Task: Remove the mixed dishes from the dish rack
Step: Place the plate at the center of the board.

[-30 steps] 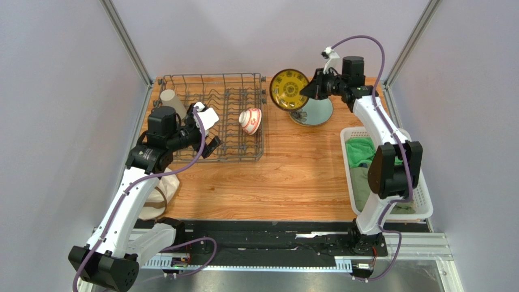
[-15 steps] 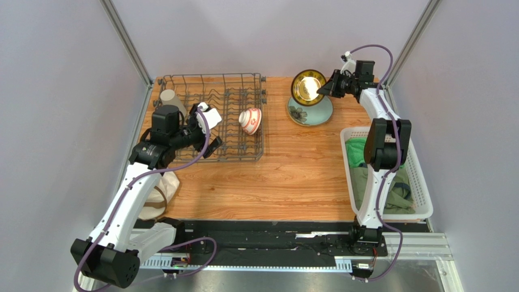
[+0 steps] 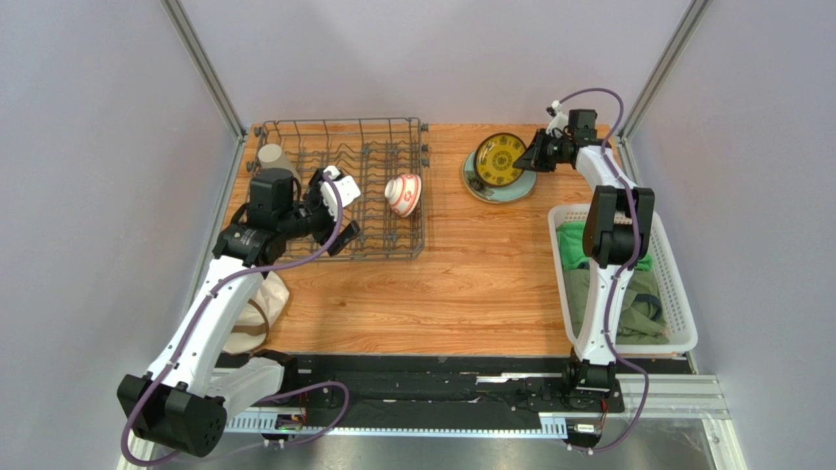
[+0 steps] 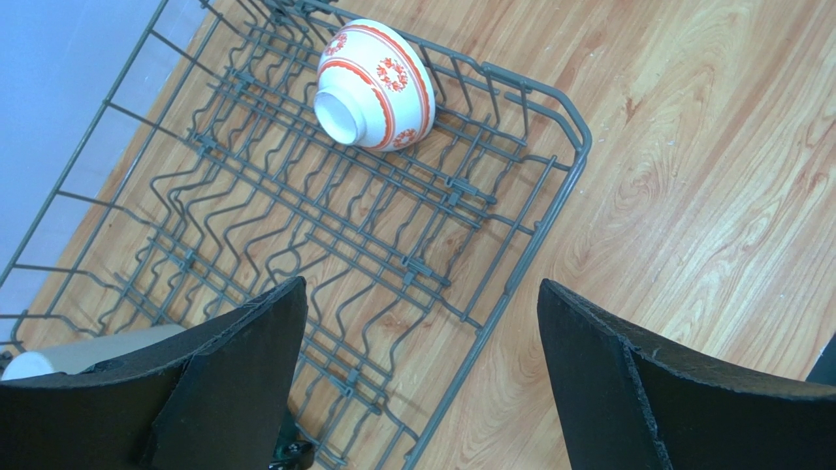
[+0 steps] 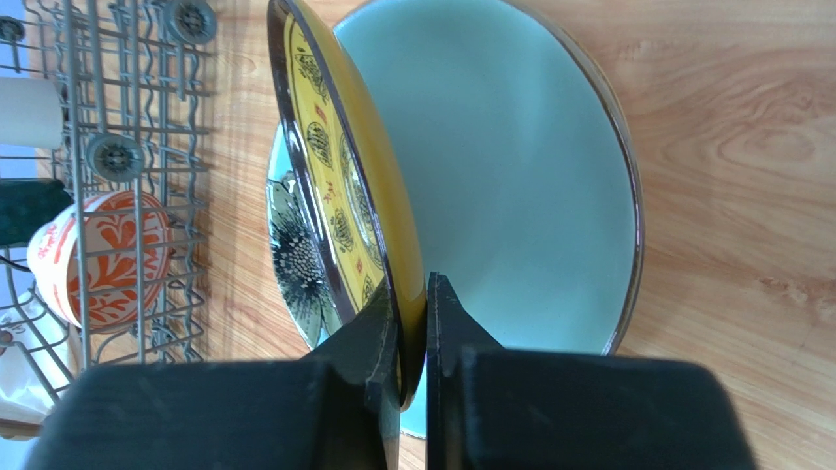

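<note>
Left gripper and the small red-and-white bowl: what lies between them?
Only bare prongs of the dish rack; no dish stands there. The left wrist view shows it, from the open left gripper to the small red-and-white bowl.

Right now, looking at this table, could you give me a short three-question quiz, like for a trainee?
1. True or false: the left gripper holds the small red-and-white bowl.
2. What does the right gripper pinch? A) beige handleless cup B) yellow-and-dark patterned plate C) green cloth
3. Fill in: the bowl lies in the ____.
Key: 1 false, its jaws are open and empty. 2 B. 3 grey wire dish rack.
</note>
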